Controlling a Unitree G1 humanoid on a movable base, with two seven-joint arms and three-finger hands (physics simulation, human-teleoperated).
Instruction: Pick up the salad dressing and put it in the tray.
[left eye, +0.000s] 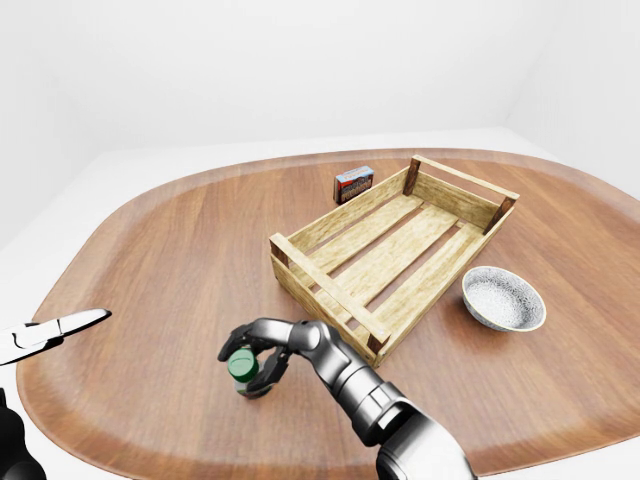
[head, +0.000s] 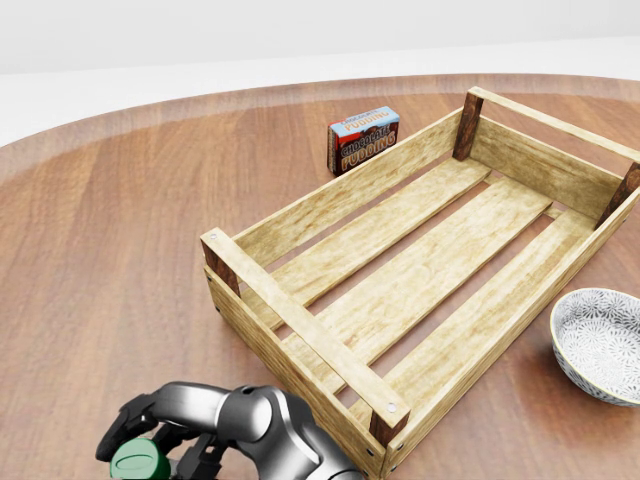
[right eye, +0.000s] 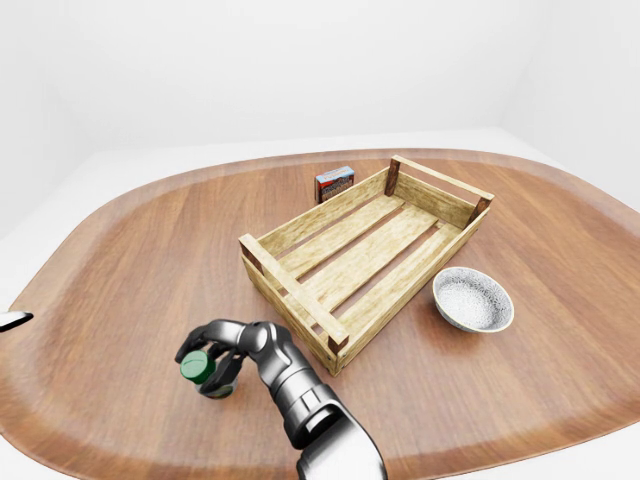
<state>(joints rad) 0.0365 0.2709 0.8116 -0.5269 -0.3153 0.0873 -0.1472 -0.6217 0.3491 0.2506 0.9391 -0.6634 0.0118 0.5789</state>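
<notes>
The salad dressing (left eye: 241, 365) is a small bottle with a green cap (head: 138, 461), standing on the wooden table at the lower left of the views. My right hand (left eye: 250, 372) has its fingers (head: 128, 425) curled round the bottle's top, shut on it. Up and to the right of the bottle lies the wooden slatted tray (left eye: 325, 293), with nothing in it. My left hand (left eye: 55, 330) pokes in at the left edge of the left-eye view, open and holding nothing.
A chocolate pudding box (left eye: 353, 184) stands just past the tray's upper left side. A patterned white bowl (left eye: 503, 298) sits right of the tray. The round wooden table (left eye: 160, 260) has white floor all around it.
</notes>
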